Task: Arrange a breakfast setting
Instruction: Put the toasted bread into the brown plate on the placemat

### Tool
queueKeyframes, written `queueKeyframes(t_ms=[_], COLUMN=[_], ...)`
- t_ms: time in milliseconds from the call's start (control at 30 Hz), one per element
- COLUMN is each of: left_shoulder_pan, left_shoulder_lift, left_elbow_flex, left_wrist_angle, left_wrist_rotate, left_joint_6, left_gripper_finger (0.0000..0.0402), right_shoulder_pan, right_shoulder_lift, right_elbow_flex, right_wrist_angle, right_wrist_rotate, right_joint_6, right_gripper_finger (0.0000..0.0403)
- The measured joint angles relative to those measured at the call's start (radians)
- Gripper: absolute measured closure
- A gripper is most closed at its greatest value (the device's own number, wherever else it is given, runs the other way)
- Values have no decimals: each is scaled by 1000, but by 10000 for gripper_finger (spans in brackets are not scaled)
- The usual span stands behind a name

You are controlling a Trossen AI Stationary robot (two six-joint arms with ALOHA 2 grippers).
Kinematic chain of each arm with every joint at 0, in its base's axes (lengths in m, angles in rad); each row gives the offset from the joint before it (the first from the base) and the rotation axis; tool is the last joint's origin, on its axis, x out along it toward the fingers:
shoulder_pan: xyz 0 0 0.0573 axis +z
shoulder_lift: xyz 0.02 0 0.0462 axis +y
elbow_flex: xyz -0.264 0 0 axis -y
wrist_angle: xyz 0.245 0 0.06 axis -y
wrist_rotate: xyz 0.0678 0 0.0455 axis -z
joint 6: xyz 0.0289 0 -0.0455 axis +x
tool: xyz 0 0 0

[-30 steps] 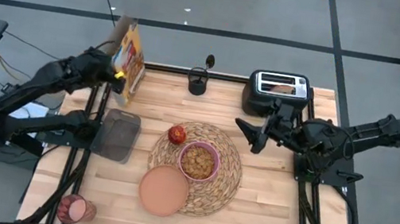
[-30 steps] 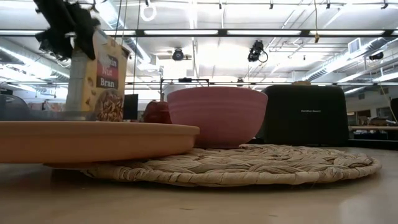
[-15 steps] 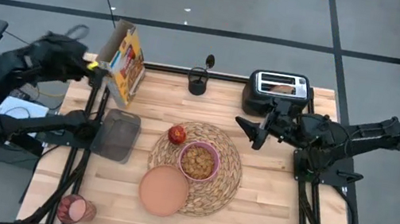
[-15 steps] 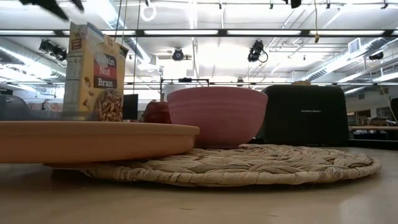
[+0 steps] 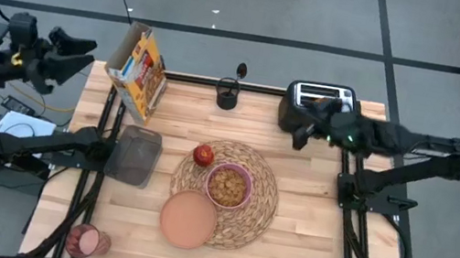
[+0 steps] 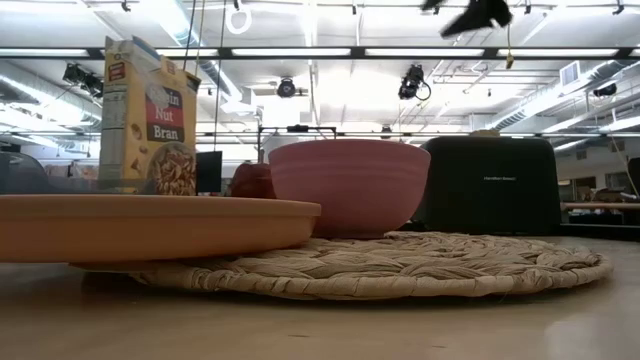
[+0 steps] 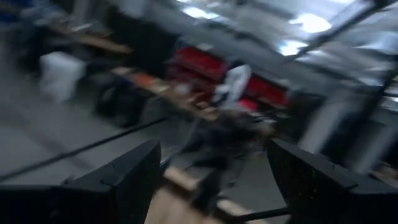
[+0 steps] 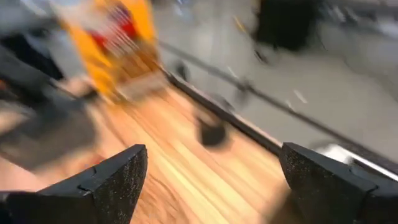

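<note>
Round woven straw placemat (image 5: 238, 195) carrying smooth pink bowl (image 5: 228, 185), small red apple (image 5: 204, 155). Right gripper (image 5: 303, 133) above black toaster (image 5: 315, 106), fingers apart. Left gripper (image 5: 71, 50) off desk (image 5: 307, 225), well clear, fingers apart.

Wooden table (image 5: 307, 225), light planks with a dark rail along the far edge. Bearing a round woven placemat (image 5: 262, 210) near the middle, a salmon-brown plate (image 5: 188, 219) overlapping the mat's near-left rim, a cereal box (image 5: 139, 72) upright at the far-left corner, a black toaster (image 5: 315, 105) far right, a dark cup (image 5: 227, 96) between them, a grey tray (image 5: 135, 155) left, a pink cup (image 5: 86, 241) at the near-left corner.
</note>
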Motion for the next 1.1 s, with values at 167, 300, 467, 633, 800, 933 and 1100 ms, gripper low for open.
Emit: queueKeyframes(t_ms=[167,300,467,633,800,933,1100], left_shoulder_pan=[-1,-41,-202,-417,-596,-697,-768], left_shoulder_lift=[1,6,44,104,157,190,245], left_elbow_flex=[-153,-339,-559,-640,-642,-642,-642], left_wrist_angle=[239,472,875,1114,1090,1096,1110], left_wrist_rotate=[104,147,147,58,-109,-221,-312], left_joint_6=[-3,-92,-214,-158,-11,83,138], left_gripper_finger=[99,99,99,100,100,100,100], right_shoulder_pan=[-246,-422,-564,-670,-753,-812,-890], right_shoulder_lift=[95,225,386,500,568,584,584], right_elbow_flex=[191,316,405,421,421,420,419], right_wrist_angle=[-432,-659,-792,-826,-870,-854,-826], right_wrist_rotate=[-203,-334,-384,-367,-302,-329,-419], right_joint_6=[19,-196,-659,-955,-1096,-1168,-1217], right_gripper_finger=[48,59,82,121,164,197,225])
